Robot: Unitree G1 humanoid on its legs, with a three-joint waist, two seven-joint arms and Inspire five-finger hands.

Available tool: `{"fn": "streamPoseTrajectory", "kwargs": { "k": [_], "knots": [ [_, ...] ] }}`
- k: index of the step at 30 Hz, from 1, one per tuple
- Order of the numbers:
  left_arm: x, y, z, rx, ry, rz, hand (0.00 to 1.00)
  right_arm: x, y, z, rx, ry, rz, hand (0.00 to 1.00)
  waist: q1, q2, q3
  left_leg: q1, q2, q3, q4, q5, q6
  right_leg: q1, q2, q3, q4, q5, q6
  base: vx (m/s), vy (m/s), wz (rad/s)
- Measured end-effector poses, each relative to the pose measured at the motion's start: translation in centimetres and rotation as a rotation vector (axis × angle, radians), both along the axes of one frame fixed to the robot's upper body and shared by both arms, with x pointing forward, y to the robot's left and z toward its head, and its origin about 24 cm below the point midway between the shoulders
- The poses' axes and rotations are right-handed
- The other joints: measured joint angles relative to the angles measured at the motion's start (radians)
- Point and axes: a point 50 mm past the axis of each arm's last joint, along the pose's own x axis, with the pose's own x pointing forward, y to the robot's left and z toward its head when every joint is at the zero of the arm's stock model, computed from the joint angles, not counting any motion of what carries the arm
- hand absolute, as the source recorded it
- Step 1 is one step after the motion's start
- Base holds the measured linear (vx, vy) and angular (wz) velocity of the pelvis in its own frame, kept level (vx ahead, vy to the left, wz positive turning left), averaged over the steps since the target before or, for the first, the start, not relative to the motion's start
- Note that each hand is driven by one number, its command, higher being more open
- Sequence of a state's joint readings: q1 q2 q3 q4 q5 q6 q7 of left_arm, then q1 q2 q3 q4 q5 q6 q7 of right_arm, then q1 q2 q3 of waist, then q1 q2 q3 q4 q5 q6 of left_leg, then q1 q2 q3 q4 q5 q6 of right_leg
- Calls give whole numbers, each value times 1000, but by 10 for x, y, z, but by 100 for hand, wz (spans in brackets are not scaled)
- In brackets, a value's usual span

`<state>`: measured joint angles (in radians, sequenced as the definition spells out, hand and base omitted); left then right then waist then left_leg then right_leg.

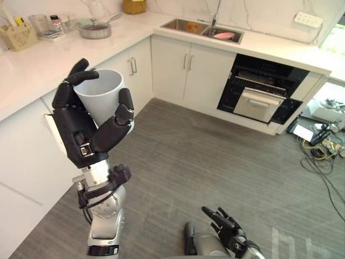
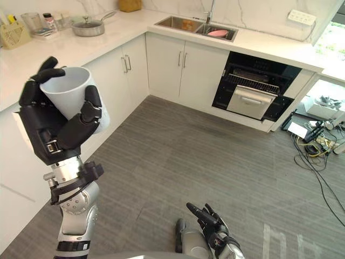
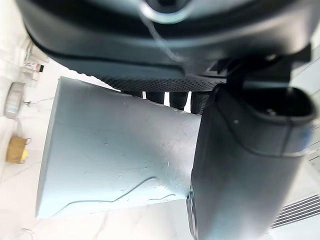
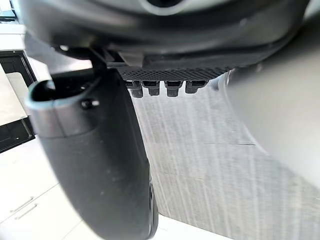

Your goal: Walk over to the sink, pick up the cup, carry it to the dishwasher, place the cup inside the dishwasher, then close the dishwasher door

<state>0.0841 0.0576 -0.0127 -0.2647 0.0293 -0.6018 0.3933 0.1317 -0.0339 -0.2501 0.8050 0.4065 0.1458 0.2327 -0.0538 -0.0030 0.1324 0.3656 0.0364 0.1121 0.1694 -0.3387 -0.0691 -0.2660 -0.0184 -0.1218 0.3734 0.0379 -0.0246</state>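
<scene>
Left hand (image 1: pixel 86 135) curled round the white cup (image 1: pixel 99 93), cup upright, held up well left of the open dishwasher (image 1: pixel 261 97) w/ bare floor between. Right hand (image 1: pixel 226 225) low, well apart from dishwasher, fingers relaxed & straight, holding nothing. Sink (image 1: pixel 186 24) in the table (image 1: pixel 32 65), just left of dishwasher.

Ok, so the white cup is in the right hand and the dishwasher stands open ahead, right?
No: the white cup is in the left hand, fingers curled round it, as the left eye view shows. The right hand is low and empty. The dishwasher does stand open ahead.
</scene>
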Motion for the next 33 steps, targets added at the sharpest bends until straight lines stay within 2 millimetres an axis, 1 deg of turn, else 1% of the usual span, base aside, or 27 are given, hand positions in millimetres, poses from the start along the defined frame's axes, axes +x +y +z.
{"fn": "streamPoseTrajectory", "kwargs": {
  "k": [1, 2, 3, 4, 5, 7, 8, 9, 10, 12, 13, 14, 15, 16, 17, 18, 19, 20, 22, 23, 24, 25, 26, 27, 29, 31, 33],
  "knots": [
    [-2, -3, -5, -13, 22, -9, 0, 0, -5, 1, -10, 15, 12, 100, 0, 22, -6, -13, 34, 4, 79, -8, -10, 5, 18, -20, 44, -59, -12, 561, -222, 11],
    [-3, -8, -5, -17, 24, -25, 0, -1, -9, 1, -16, 30, 12, 100, 0, 42, 2, -67, 65, 3, 231, 0, -22, 32, 37, -36, 48, -104, -24, 538, -231, 14],
    [-2, -9, -5, -17, 23, -28, 0, 0, -11, 3, -21, 28, 10, 100, 0, 53, 8, -104, 85, 4, 333, 17, -36, 49, 48, -41, 47, -125, -28, 636, -277, 5],
    [-2, -13, -6, -32, 23, -39, 0, -2, -14, 4, -37, 36, 15, 100, 2, 78, 24, -227, 139, -5, 638, 153, -70, 105, 74, -40, 46, -171, -46, 525, -195, -2],
    [-3, -15, -7, -39, 28, -52, 0, -4, -16, 6, -51, 36, 20, 100, 3, 90, 25, -322, 180, -17, 832, 221, -82, 144, 89, -38, 42, -201, -54, 513, -179, -6],
    [-7, -17, -11, -34, 51, -78, 0, -13, -18, 5, -81, 63, 36, 100, 10, 99, 22, -456, 238, -11, 1044, 211, -47, 247, 116, -28, -8, -237, -69, 568, -155, -16],
    [-10, -17, -13, -29, 59, -95, 0, -21, -19, 3, -88, 84, 39, 100, 23, 90, 15, -522, 250, 8, 1036, 181, -9, 312, 120, -5, -61, -244, -73, 627, -152, -38],
    [-11, -16, -14, -31, 56, -99, 0, -23, -19, 2, -91, 94, 43, 100, 34, 90, 7, -547, 253, 24, 998, 164, 6, 338, 121, 12, -89, -243, -72, 529, -81, -66],
    [-12, -13, -12, -39, 38, -104, 0, -23, -21, 1, -90, 96, 39, 100, 50, 87, 5, -586, 248, 61, 869, 123, 7, 386, 117, 54, -138, -240, -70, 558, -2, -88],
    [-13, -7, -10, -31, 26, -81, 0, -15, -19, 0, -90, 86, 54, 100, 67, 68, 6, -594, 187, 96, 546, 114, 15, 445, 87, 118, -185, -244, -58, 577, 76, -91],
    [-13, -5, -10, -22, 27, -77, 0, -8, -18, 0, -90, 75, 60, 100, 64, 52, 3, -591, 120, 81, 264, 162, 21, 465, 55, 148, -205, -256, -37, 444, 118, -61],
    [-13, -6, -10, -17, 27, -83, 0, -6, -18, 1, -95, 67, 61, 100, 63, 50, 2, -589, 95, 57, 130, 210, 27, 474, 44, 160, -214, -261, -27, 529, 184, -68],
    [-12, -8, -10, -6, 26, -97, 0, -4, -22, 1, -109, 61, 59, 100, 65, 52, 1, -609, 58, -20, -13, 304, 15, 495, 32, 190, -225, -275, -5, 528, 249, -71],
    [-12, -10, -11, 0, 31, -99, 0, -5, -22, -2, -107, 78, 56, 100, 67, 56, -3, -625, 46, -80, -35, 382, 1, 518, 26, 220, -223, -293, 25, 548, 293, -78],
    [-12, -11, -13, -3, 38, -96, 0, -6, -22, -3, -103, 87, 54, 100, 71, 52, -6, -613, 39, -89, -29, 444, 6, 531, 19, 235, -221, -301, 38, 580, 359, -62],
    [-9, -11, -17, -1, 52, -95, 0, -11, -16, -8, -81, 113, 29, 100, 63, 17, -23, -588, -2, -76, -22, 483, 26, 542, -27, 245, -196, -322, 61, 595, 349, -31],
    [-5, -12, -17, -6, 57, -101, 0, -18, -13, -11, -57, 140, -4, 100, 54, -11, -14, -572, -23, -63, 17, 436, 53, 537, -52, 249, -135, -318, 71, 580, 333, -18],
    [-4, -12, -18, -13, 65, -105, 0, -22, -11, -13, -46, 155, -18, 100, 52, -24, -13, -563, -29, -50, 50, 406, 58, 538, -63, 248, -100, -309, 84, 548, 280, -31],
    [-1, -9, -20, -33, 82, -122, 0, -38, -3, -18, -11, 199, -86, 100, 62, -51, 0, -536, -32, 12, 256, 264, 53, 547, -78, 199, 97, -230, 76, 498, 287, -55],
    [-1, -9, -18, -22, 75, -133, 0, -45, -5, -18, -9, 203, -118, 100, 63, -55, 1, -490, -43, 9, 217, 263, 59, 530, -96, 169, 183, -214, 101, 314, 251, -50],
    [-2, -12, -15, 13, 61, -166, 0, -55, -4, -20, -4, 217, -143, 100, 62, -70, -3, -405, -67, 33, 169, 201, 97, 471, -145, 126, 390, -127, 131, 216, 164, -30],
    [-1, -16, -16, 39, 76, -203, 0, -70, -5, -22, -4, 251, -147, 100, 58, -82, -34, -340, -86, 31, 107, 177, 110, 391, -146, 160, 520, 22, 149, 393, 223, -26],
    [-1, -18, -13, 45, 66, -212, 0, -75, -4, -22, -5, 267, -141, 100, 57, -73, -40, -314, -84, 37, 77, 175, 115, 342, -128, 176, 573, 2, 152, 384, 147, -24],
    [-1, -19, -8, 57, 33, -213, 0, -73, 0, -22, 9, 264, -126, 100, 42, -74, -37, -284, -81, 45, 35, 172, 125, 210, -101, 166, 671, -138, 124, 385, 116, -19],
    [4, -21, -7, 52, 39, -219, 0, -71, -3, -21, 7, 250, -122, 100, 0, -64, -29, -221, -72, 48, -29, 166, 121, 41, -90, 44, 644, -263, 87, 409, 80, -7],
    [7, -22, -9, 55, 67, -228, 0, -65, -6, -18, -9, 223, -131, 100, -27, -47, -19, -141, -40, 71, -73, 148, 98, -36, -87, -109, 468, -296, 60, 502, 63, -20],
    [9, -23, -9, 49, 73, -247, 0, -62, -6, -17, -10, 222, -137, 100, -42, -41, -15, -91, -12, 83, -88, 125, 69, -46, -66, -208, 259, -276, 54, 566, 18, -15]
  ]
}}
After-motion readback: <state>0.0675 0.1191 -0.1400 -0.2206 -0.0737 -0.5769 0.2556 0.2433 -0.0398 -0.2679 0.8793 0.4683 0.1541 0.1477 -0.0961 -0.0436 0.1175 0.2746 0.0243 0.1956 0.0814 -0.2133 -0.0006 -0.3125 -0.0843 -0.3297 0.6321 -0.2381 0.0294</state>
